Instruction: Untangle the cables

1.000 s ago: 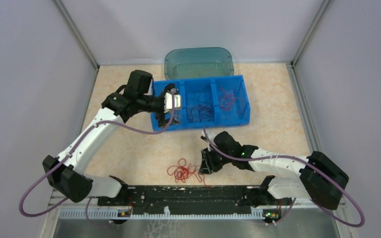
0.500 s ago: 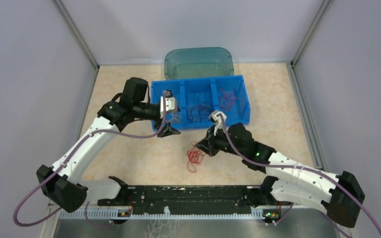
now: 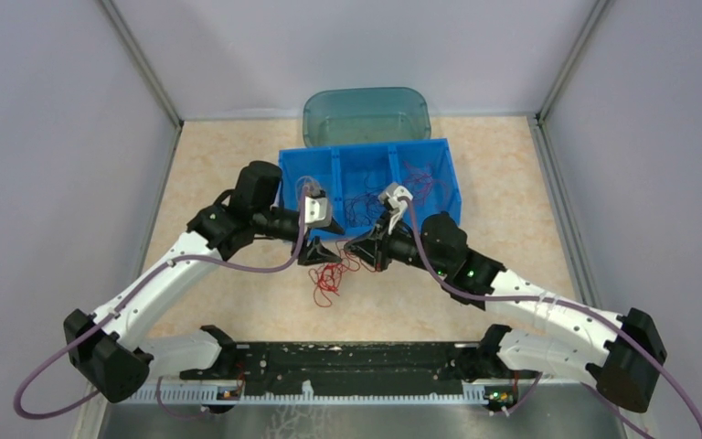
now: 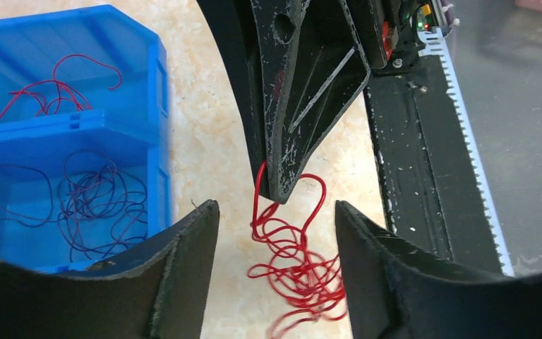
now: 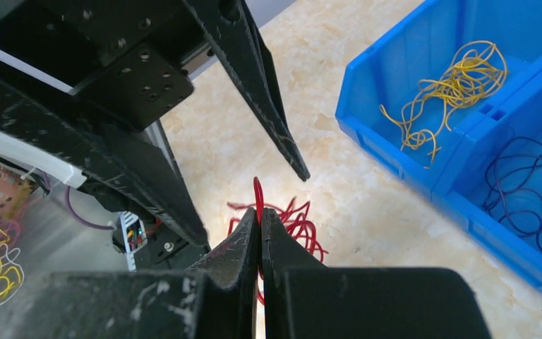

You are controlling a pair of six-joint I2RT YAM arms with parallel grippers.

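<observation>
The loose cables are a red tangle (image 3: 329,274) hanging a little above the table in front of the blue bin (image 3: 451,197). My right gripper (image 5: 260,212) is shut on a top loop of the red cables (image 5: 300,226). My left gripper (image 4: 275,206) faces it, open, one finger on each side of the hanging red tangle (image 4: 296,261) without touching it. In the top view the left gripper (image 3: 315,256) and right gripper (image 3: 355,251) nearly meet tip to tip.
The bin's compartments hold yellow strands (image 5: 459,81), dark purple strands (image 4: 92,205) and red strands (image 4: 49,88). A teal translucent lid (image 3: 366,112) lies behind the bin. A black rail (image 3: 347,357) runs along the near edge, with walls on both sides.
My right gripper shut on the red tangle, lifted it off the table and carried it left toward the bin. My left gripper moved level from over the bin to straddle it.
</observation>
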